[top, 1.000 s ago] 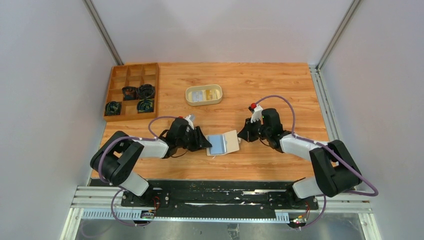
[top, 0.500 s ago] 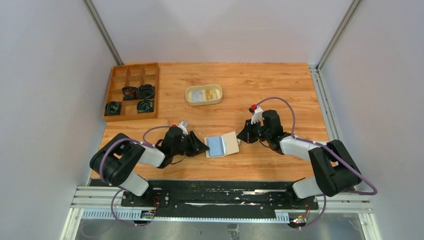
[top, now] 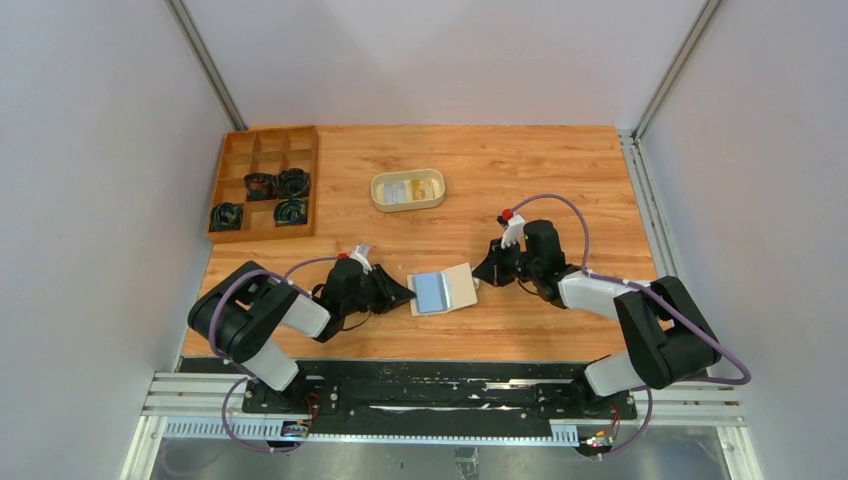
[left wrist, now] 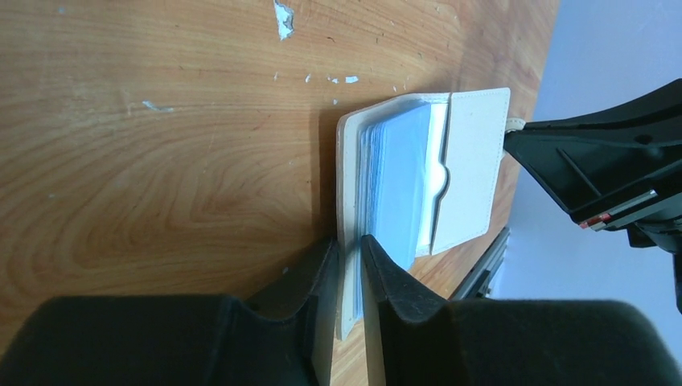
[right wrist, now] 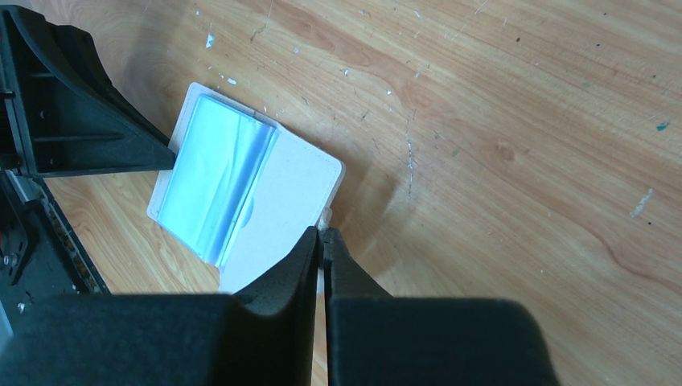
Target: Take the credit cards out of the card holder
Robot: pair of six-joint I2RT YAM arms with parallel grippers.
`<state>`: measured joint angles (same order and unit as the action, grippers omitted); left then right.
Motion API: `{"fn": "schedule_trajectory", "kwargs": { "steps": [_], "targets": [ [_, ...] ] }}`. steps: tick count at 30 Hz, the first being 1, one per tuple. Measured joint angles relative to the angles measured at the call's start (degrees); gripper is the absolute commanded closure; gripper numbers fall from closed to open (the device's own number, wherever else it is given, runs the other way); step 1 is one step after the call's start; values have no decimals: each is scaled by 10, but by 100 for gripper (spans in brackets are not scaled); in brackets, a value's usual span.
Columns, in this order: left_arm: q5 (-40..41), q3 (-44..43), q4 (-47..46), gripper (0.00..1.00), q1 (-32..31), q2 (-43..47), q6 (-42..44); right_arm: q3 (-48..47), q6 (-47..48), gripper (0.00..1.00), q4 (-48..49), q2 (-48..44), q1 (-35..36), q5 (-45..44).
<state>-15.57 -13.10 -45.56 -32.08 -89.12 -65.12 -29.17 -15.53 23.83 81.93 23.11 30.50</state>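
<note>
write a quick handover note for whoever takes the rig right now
Left gripper: jaws straddle the wallet's nearest edge; firm grip unclear.
Right gripper: shut, apparently pinching the wallet's tab.
Wallet lies open on the table between the arms.
Done: some cards sit in the tray.
To do: check the blue pockets for remaining cards; none clearly visible.
</note>
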Motion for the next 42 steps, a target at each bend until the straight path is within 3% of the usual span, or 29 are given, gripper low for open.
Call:
{"fn": "schedule_trajectory", "kwargs": {
  "steps": [3,9,11,14,18,20,21,24,30,36,42],
  "targets": [
    [-9,3,-55,100,0,-34,-16,0,0,94,3,0,0,0],
    [-25,27,-224,100,0,-131,-69,0,0,93,4,0,-2,-1],
    [-30,36,-291,100,0,-171,-90,0,0,85,4,0,-3,-1],
    [-37,44,-372,100,0,-223,-115,0,0,64,-2,-4,-3,-2],
    [-38,49,-390,100,0,-231,-119,-3,-1,48,-26,-34,-3,-7],
    [-39,48,-373,100,0,-216,-113,-10,1,38,-47,-59,-3,-12],
    [-40,47,-360,100,0,-202,-108,-16,1,25,-57,-70,-3,-14],
    [-37,27,-256,100,-3,-118,-70,-59,15,19,-104,-110,0,-28],
    [9,-57,3,100,-8,45,39,-175,47,16,-197,-120,69,-105],
    [23,-83,108,100,-9,36,80,-232,22,19,-227,-19,156,-186],
    [26,-83,142,100,-9,33,90,-246,-30,21,-247,77,191,-222]
  ]
}}
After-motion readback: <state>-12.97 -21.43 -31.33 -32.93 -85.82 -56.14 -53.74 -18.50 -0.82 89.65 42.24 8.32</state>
